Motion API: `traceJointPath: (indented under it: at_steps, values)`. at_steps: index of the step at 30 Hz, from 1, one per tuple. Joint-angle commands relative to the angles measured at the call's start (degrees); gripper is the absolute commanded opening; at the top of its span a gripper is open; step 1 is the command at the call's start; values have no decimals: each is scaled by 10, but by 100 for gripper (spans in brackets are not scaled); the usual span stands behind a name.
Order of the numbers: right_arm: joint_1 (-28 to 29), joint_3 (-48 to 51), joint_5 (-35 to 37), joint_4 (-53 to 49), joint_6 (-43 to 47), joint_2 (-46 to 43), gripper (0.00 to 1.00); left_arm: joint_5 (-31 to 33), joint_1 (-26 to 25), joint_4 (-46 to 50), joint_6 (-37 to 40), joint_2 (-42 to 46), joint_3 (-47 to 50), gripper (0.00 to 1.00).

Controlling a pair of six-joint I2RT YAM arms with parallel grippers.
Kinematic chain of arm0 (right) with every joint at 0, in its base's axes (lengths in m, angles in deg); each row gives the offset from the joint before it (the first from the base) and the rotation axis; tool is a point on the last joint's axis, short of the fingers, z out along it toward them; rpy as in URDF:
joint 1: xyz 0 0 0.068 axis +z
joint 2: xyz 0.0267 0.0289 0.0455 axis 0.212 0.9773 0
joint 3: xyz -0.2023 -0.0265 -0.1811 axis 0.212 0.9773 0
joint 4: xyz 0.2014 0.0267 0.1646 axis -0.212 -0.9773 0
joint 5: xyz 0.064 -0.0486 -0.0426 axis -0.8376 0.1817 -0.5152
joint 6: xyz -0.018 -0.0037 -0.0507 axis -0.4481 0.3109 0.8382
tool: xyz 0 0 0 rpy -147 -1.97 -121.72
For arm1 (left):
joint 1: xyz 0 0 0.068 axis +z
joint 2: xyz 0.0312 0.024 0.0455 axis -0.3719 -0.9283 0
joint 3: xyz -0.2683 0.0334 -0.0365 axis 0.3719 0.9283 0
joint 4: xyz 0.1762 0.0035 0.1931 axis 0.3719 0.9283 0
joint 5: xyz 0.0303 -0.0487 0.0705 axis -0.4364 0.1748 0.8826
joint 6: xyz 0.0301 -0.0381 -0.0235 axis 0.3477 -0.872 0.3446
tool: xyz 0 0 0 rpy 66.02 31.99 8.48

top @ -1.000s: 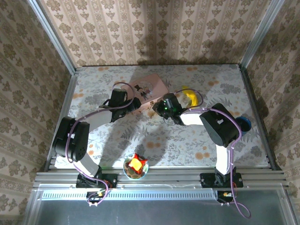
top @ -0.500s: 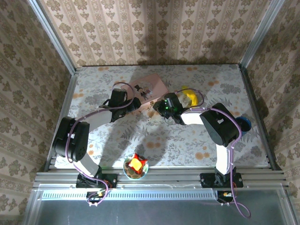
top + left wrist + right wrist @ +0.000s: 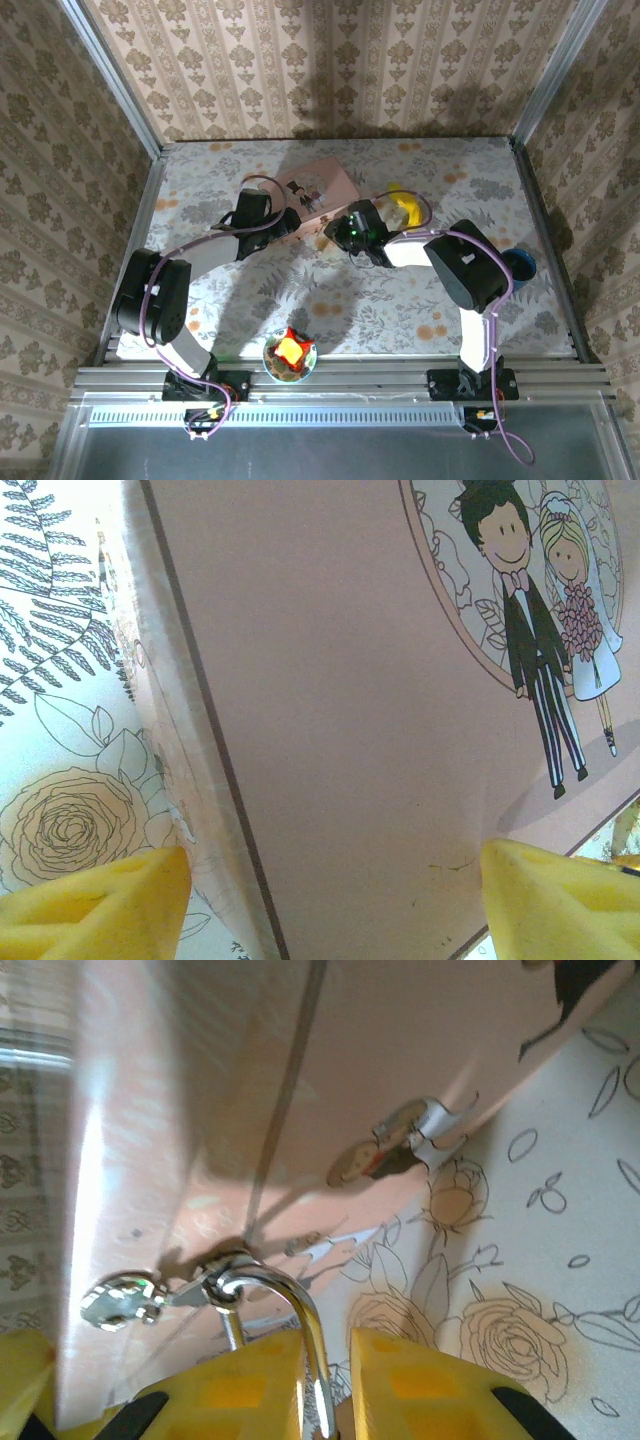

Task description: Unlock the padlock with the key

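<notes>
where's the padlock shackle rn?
In the right wrist view, the silvery shackle rises between the right hand's yellow fingers, close against the pink box.

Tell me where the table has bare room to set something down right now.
Bare tabletop lies along the far wall behind the pink box, and between the two arms ahead of the bowl. It is crowded mid-table, where both arms' fingers meet at the box beside the banana.

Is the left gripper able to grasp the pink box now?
Probably yes: the left gripper stands open, its yellow fingers on either side of the pink box, nothing between them.
</notes>
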Motion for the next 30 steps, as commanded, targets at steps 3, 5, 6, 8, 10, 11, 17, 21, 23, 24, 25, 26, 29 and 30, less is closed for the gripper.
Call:
traceJointPath:
  at_steps: [3,5,6,8,10,11,17,21,23,24,25,26,29,30]
  values:
    - [7,-12,-6,-15,9,17,21,49,17,108,1,-29,17,75]
    - [7,-10,-7,-12,9,17,19,49,17,108,1,-29,18,75]
    - [7,-10,-9,-10,9,18,17,49,17,108,0,-28,18,75]
    - [7,-9,-16,-3,8,20,14,49,17,107,0,-29,18,75]
    - [7,-9,-18,2,7,22,11,49,17,107,0,-30,18,75]
    - [7,-9,-18,3,7,22,8,49,17,107,0,-30,18,75]
    - [4,-4,-14,8,6,20,0,51,17,109,-1,-27,17,76]
    - [-5,13,-14,38,-8,19,0,53,18,111,0,-25,18,76]
    - [-12,24,-17,60,-19,18,0,52,18,112,0,-24,19,76]
    - [-15,29,-19,70,-25,17,0,53,18,112,0,-23,19,76]
    - [-18,33,-20,79,-31,17,0,53,18,112,0,-23,20,76]
    - [-20,35,-23,87,-36,17,0,53,18,112,0,-23,20,76]
    - [-26,37,-30,109,-52,18,0,54,18,112,0,-22,20,76]
    - [-27,37,-31,115,-57,20,0,54,18,112,0,-22,20,76]
